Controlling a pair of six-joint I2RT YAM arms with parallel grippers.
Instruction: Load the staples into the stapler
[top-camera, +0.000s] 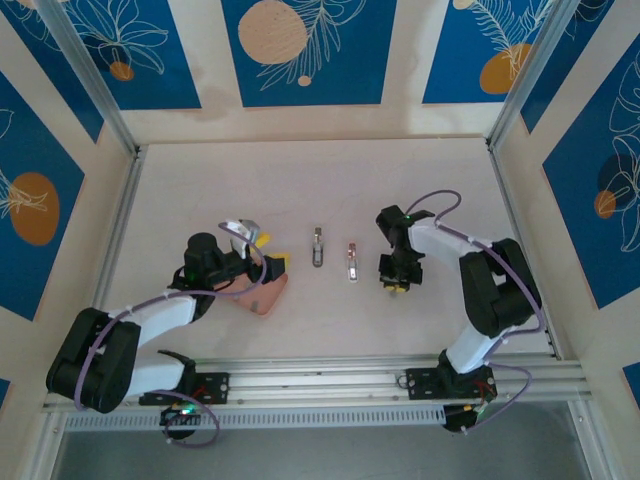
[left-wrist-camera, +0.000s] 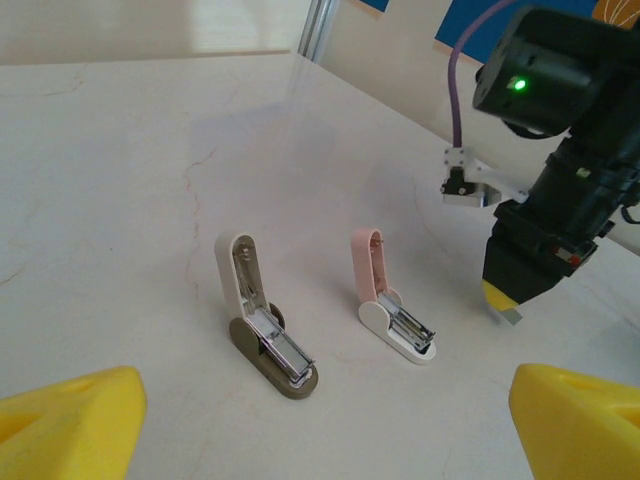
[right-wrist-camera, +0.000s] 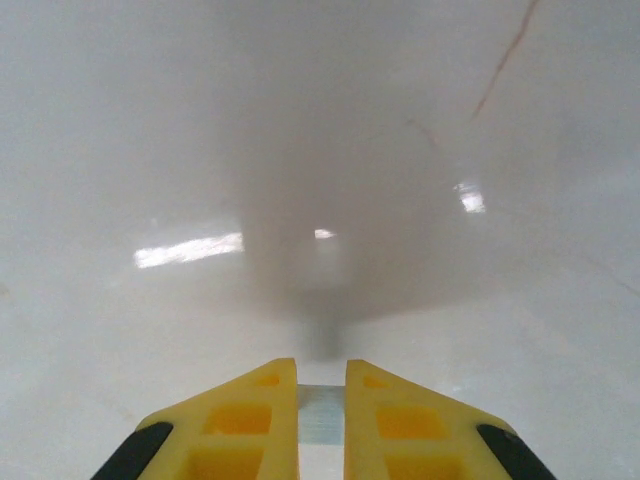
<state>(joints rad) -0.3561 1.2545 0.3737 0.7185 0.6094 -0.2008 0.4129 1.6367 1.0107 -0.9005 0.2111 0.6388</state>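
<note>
Fingers of the right gripper (right-wrist-camera: 321, 385) are pressed together on a short grey strip of staples (right-wrist-camera: 321, 418), which pokes out between the yellow tips. From the left wrist view I see the same strip hanging below those tips, close to the bench (top-camera: 300, 190); I cannot tell whether it touches. The gripper points straight down, off to the right of two little staplers. Nearest to it is the pink stapler (left-wrist-camera: 392, 305), with its lid hinged up and its channel open. Beyond that stands the brown stapler (left-wrist-camera: 266, 335), open the same way. Further left, the left gripper (top-camera: 270, 251) hangs with its fingers wide apart and nothing between them, next to the salmon tray (top-camera: 268, 300).

My worry is the grip. The strip is tiny and held by a sliver, so I judge it could twist or slip out as I carry it across. The channel looks narrow, and if I come in tilted or off line the strip may catch on the rim and snap, or drop onto the bench. Neither stapler is held down, so a push from above could tip or shove it. I would bring the left gripper in to steady it.
</note>
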